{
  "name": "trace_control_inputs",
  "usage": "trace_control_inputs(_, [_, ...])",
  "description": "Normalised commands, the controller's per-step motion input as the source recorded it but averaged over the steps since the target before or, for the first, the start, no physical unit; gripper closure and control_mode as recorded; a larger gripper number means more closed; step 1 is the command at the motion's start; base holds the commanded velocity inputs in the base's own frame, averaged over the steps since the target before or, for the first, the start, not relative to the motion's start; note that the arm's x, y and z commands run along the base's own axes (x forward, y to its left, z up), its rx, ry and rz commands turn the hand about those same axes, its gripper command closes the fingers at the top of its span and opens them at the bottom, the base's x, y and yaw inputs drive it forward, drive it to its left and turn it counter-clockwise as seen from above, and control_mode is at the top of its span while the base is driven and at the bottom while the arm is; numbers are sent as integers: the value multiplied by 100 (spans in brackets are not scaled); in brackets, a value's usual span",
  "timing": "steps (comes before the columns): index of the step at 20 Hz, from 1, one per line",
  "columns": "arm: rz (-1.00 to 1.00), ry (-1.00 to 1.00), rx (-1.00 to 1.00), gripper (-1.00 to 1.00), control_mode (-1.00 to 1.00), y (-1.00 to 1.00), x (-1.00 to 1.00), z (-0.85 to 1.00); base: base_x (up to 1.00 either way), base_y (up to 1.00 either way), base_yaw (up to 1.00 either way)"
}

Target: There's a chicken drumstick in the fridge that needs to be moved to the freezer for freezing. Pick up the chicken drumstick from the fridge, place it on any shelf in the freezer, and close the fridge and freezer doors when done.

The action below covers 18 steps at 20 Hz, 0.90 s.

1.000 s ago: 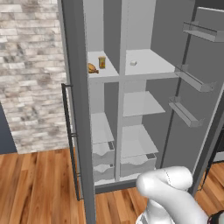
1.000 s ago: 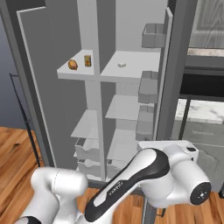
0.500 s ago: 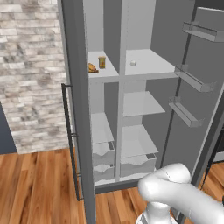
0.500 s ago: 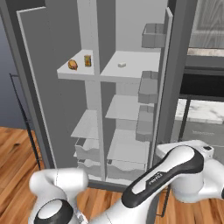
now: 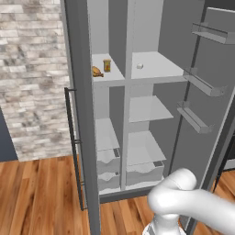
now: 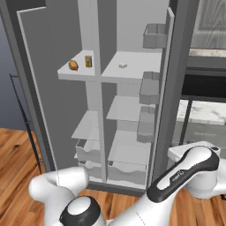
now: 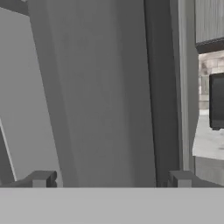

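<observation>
The golden-brown chicken drumstick (image 5: 97,71) (image 6: 73,65) lies on the upper shelf (image 5: 108,77) of the narrower freezer compartment, beside a small orange carton (image 5: 107,65). The wider fridge compartment (image 5: 151,110) holds a small white item (image 5: 140,66) on its top shelf. Both dark grey doors stand open: the freezer door (image 5: 81,137) on the left and the fridge door (image 5: 206,114) with its bins on the right. In the hand view my gripper (image 7: 110,181) is open, fingertips (image 7: 41,178) wide apart with nothing between them, facing a flat dark grey door panel (image 7: 100,96) close ahead.
A brick wall (image 5: 32,78) stands left of the appliance over wooden floor (image 5: 41,197). A counter and dark oven front (image 6: 203,110) lie to the right. My white arm (image 6: 185,170) bends low across the front right. The freezer door's bar handle (image 5: 69,137) sticks outward.
My arm has swung to the right in both base views. The drumstick, carton and doors have not moved.
</observation>
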Motion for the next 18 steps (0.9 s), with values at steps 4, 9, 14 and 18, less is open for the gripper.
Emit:
trace_control_inputs(4, [6,-1,0,-100,-100,-29,38,-27,0,0,0])
trace_control_inputs(9, [7,-3,0,-100,-100,-23,10,-13,0,0,0])
trace_control_inputs(14, [7,-5,0,-100,-100,-22,19,-10,0,0,0])
trace_control_inputs(18, [7,-3,0,-100,-100,-4,24,-24,0,0,0])
